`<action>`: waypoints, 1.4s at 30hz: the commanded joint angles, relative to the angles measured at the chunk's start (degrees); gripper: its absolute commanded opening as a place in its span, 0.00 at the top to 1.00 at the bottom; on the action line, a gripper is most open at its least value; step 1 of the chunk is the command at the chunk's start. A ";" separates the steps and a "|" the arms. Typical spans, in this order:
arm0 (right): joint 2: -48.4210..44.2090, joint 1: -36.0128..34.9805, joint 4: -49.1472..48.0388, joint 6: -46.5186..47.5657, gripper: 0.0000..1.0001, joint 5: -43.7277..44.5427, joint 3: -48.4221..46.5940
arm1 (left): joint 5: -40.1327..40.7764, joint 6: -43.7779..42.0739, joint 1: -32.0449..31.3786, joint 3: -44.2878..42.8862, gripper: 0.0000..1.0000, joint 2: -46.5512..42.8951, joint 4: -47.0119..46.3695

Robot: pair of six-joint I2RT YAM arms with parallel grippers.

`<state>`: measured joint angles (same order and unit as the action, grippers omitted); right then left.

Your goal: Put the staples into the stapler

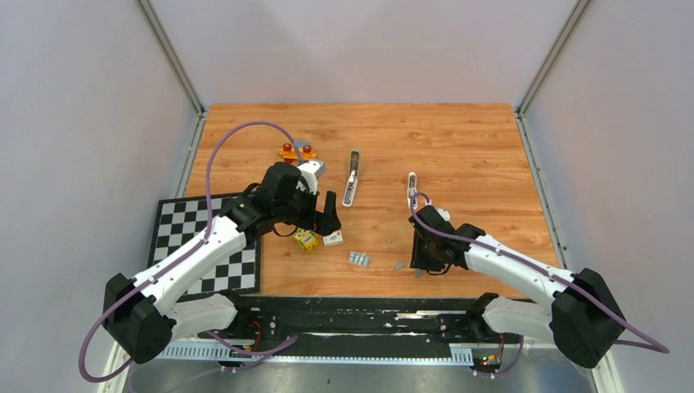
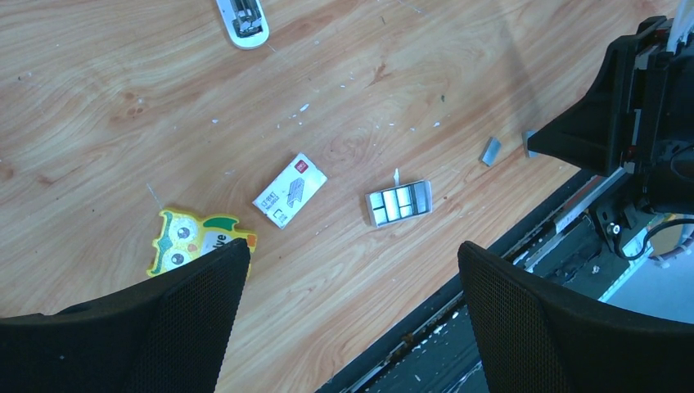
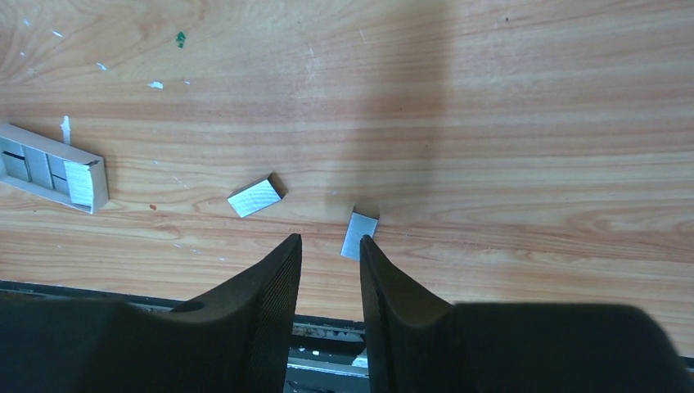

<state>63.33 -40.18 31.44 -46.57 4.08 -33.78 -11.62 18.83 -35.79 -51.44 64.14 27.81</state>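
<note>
Two loose silver-grey staples lie on the wooden table near its front edge: one (image 3: 255,196) to the left and one (image 3: 359,234) just ahead of my right gripper's right fingertip. They also show in the left wrist view (image 2: 490,151). A small open tray (image 2: 399,202) holds more staples. A grey and white stapler (image 1: 352,176) lies further back, and a second slim stapler piece (image 1: 412,190) lies behind the right arm. My right gripper (image 3: 330,250) points down over the loose staples, its jaws a narrow gap apart and empty. My left gripper (image 2: 352,254) is wide open and empty above the table.
A small white box with red print (image 2: 290,190) and a yellow owl toy cube (image 2: 196,241) lie under the left gripper. An orange object (image 1: 296,151) sits at the back. A checkerboard mat (image 1: 205,246) lies at the left. The black base rail (image 1: 360,315) runs along the front edge.
</note>
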 commanded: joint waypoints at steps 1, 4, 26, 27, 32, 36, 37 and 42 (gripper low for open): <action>1.49 0.63 2.65 -1.62 0.65 -1.36 0.73 | -1.44 -1.16 0.24 -0.46 0.00 -0.44 0.59; 2.39 0.62 2.90 -2.09 0.65 -0.64 0.91 | -1.58 -1.38 0.25 -0.59 0.00 -0.58 0.61; 8.49 0.63 2.54 -1.27 0.70 1.94 1.16 | -1.79 -1.77 0.24 -0.41 0.02 -0.28 0.62; 8.64 0.53 2.55 -1.21 0.72 2.09 1.23 | -1.70 -1.78 0.26 -0.49 0.02 -0.24 0.66; 8.63 0.63 2.53 0.34 0.80 3.54 0.21 | -1.09 -1.93 0.26 -0.42 0.03 -0.42 1.03; 8.90 0.60 1.90 2.64 0.81 5.03 -1.35 | -0.78 -2.47 0.25 -0.76 0.03 -0.42 1.57; 9.16 0.63 1.42 3.36 0.82 5.25 -1.74 | -0.66 -2.46 0.28 -0.69 0.03 -0.42 1.68; 11.64 2.44 -0.45 10.23 0.82 7.18 -5.63 | -0.34 -2.24 0.25 -0.08 0.03 -0.68 1.48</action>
<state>72.55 -40.05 31.90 -43.00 7.31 -35.90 -12.36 17.32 -35.79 -51.44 64.12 28.99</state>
